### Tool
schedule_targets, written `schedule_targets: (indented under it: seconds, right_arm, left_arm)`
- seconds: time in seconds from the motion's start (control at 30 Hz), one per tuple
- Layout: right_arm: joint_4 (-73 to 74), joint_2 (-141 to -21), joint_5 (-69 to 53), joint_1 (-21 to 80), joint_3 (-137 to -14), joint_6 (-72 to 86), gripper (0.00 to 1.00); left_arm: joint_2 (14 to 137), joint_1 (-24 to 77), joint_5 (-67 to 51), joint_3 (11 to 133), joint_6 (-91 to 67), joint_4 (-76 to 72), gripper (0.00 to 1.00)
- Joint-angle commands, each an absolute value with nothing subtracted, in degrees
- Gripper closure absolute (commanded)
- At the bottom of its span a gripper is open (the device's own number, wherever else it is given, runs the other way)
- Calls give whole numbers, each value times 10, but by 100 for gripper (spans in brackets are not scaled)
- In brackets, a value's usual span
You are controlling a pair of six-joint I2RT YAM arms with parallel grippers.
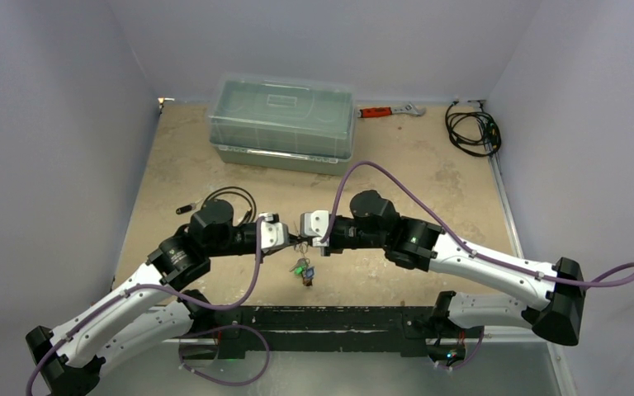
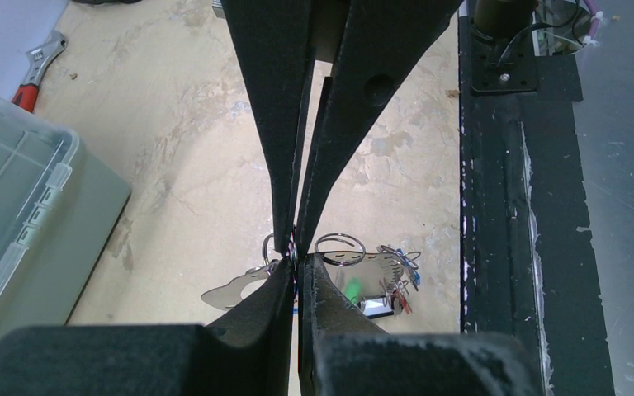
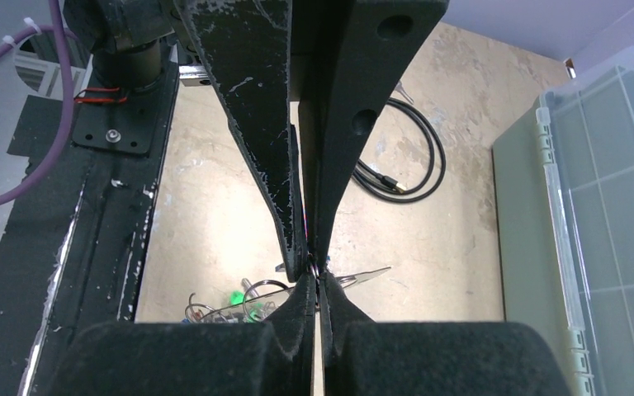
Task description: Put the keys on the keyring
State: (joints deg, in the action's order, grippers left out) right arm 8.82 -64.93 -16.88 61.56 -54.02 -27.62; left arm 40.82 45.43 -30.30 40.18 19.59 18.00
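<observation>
Arms bent inward, meeting; left hand and right hand both pinched together near keys.

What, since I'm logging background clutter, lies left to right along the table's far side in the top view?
Clear plastic storage box → orange-handled wrench → coiled black cable.

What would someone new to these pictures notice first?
The left pincer and right pincer meet tip to tip over the middle of the table, both shut on the keyring. Just on their near side is a bunch of keys, one tagged bright green. At the back stands a big clear box.
</observation>
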Motion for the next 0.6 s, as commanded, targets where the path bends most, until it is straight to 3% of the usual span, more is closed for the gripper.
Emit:
schedule_targets:
  seconds: [0.0, 0.1, 0.17, 0.23, 0.33, 0.43, 0.57]
  right_arm:
    - [64, -652, -111, 611, -544, -308, 100]
    - [31, -629, -108, 613, -524, -312, 100]
    - [6, -610, -101, 617, -508, -314, 100]
    - [-16, -592, -100, 619, -496, -312, 100]
    - [-55, -564, -106, 620, -477, -307, 100]
    - [-98, -536, -103, 620, -455, -299, 100]
    - [-155, -503, -118, 620, -425, -284, 100]
  left_arm:
    - [403, 470, -353, 419, 201, 141, 100]
    - [399, 470, -349, 417, 197, 136, 96]
    - [392, 470, -346, 415, 196, 133, 72]
    - [379, 470, -339, 409, 194, 128, 54]
    - [353, 470, -327, 398, 190, 113, 37]
    - [332, 470, -326, 392, 191, 102, 33]
    - [316, 467, -322, 385, 191, 80, 35]
